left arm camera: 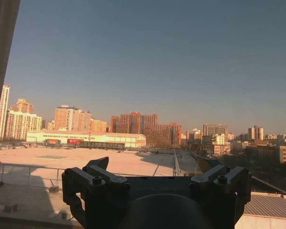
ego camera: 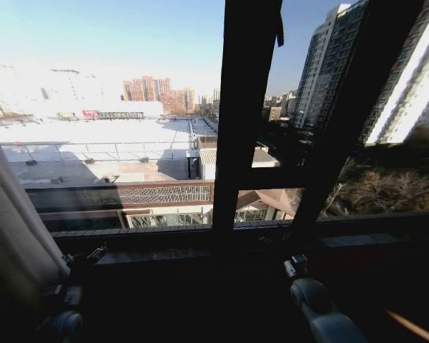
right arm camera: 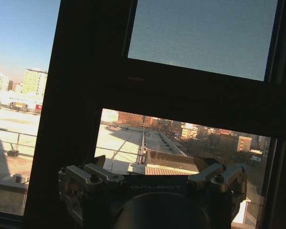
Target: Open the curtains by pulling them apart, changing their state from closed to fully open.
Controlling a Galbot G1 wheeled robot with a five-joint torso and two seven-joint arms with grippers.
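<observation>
In the head view the window stood almost fully uncovered. A sheer curtain (ego camera: 18,214) was gathered at the far left edge, in a bundle that hung down beside the left gripper (ego camera: 93,255). No other panel could be seen on the right side; there only the dark window frame (ego camera: 247,121) and the city beyond it were visible.

The left gripper was low, near the window sill (ego camera: 200,246), just beside the bunched fabric. In the left wrist view its fingers (left arm camera: 97,167) were spread apart and held nothing, with open sky and rooftops between them. The right gripper (ego camera: 294,266) was also low, near the sill and to the right of the central post. Its fingers (right arm camera: 207,167) were spread too, empty, and pointed at the frame.

It seemed the pulling was nearly or already finished, since the glass was clear. If the left panel should go further aside, the next move would call for closing the left fingers on the fabric edge and drawing it outward.
</observation>
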